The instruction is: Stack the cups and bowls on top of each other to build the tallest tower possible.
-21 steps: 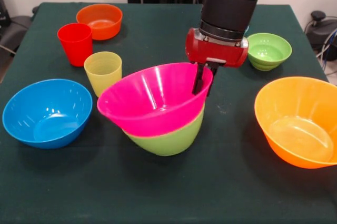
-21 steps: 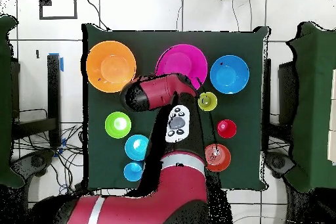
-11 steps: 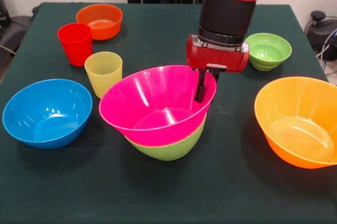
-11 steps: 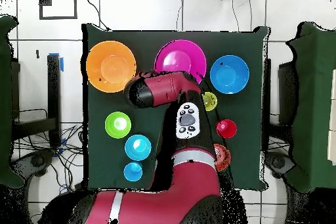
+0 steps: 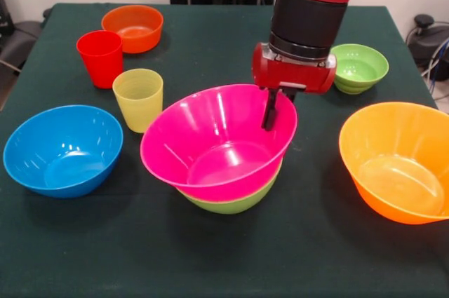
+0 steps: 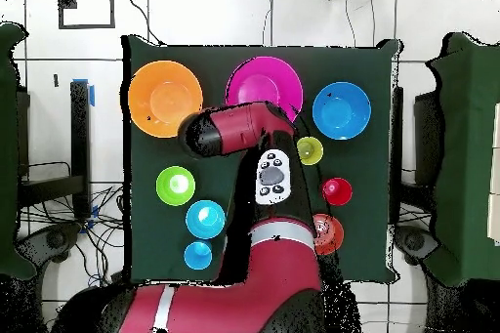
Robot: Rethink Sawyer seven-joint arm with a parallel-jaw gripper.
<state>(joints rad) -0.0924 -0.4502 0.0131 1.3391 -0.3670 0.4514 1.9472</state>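
**Pink bowl sits nested in green at the centre of the cloth**

You are looking at a glossy pink bowl [image 5: 219, 145], wide and flared, seated tilted inside a green bowl [image 5: 235, 202] whose rim and lower wall alone show beneath it. Take that two-bowl tower as your landmark. Just beside it to one side stands the large yellow-orange bowl [image 5: 394, 170], its outer edge cut off by the frame; to the other, the medium blue bowl [image 5: 62, 149], smooth and shiny. All rest on a dark green table cloth [image 5: 224, 263] of matte weave.

The gripper [image 5: 272, 110] hangs over the pink bowl's far rim. One dark finger [image 5: 269, 109] dips inside the wall; whether the rim is pinched you cannot tell, since the second finger is hidden behind the plastic.

Just behind the tower's blue side, the translucent yellow cup [image 5: 138, 99] stands upright; farther back, the red cup [image 5: 100, 57] and small orange bowl [image 5: 132, 27]. Beyond the gripper sits a small green bowl [image 5: 358, 67].

From overhead, the arm [image 6: 256, 153] covers part of the cloth, and two more blue pieces [image 6: 205, 219] lie well apart from the tower. No writing can be read.
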